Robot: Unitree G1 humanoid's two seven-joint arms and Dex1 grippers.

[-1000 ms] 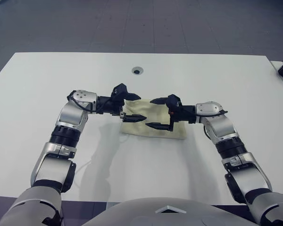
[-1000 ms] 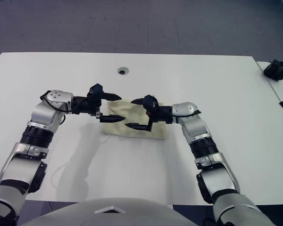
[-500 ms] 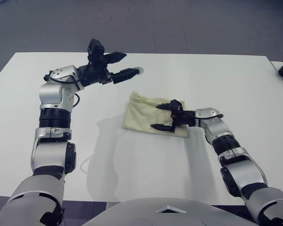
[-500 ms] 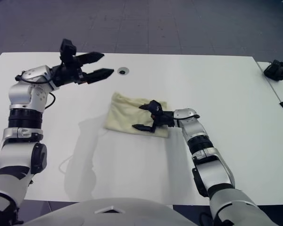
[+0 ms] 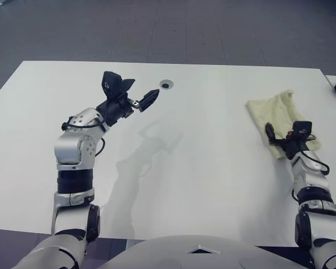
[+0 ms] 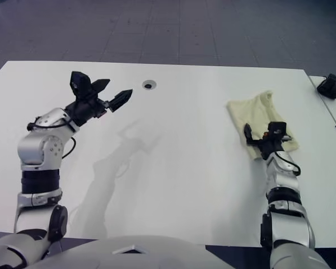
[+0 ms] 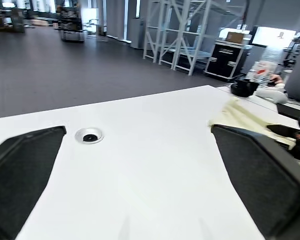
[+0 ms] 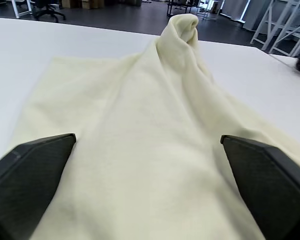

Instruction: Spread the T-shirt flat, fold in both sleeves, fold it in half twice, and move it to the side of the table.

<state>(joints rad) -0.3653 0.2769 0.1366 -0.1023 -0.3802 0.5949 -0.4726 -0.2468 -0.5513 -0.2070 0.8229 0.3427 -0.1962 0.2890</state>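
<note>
Folded shirt (image 5: 274, 111) lying at the right side of the table (image 5: 213, 174), both end effectors gaping wide.
The left end effector (image 5: 146, 87) is hovering in the air just left of the hole (image 5: 166, 84), raised off the white top and pointing towards it, spread wide and holding nothing. The pale yellow shirt is lying well to the right of the hole and a little nearer the robot, close to the right edge, folded into a small bundle with one end bunching up. The right end effector (image 5: 287, 132) is sitting farthest right of the hole, at the shirt's near end, opened wide with the cloth lying between its two black tips; whether it is pressing on the cloth cannot be told.
</note>
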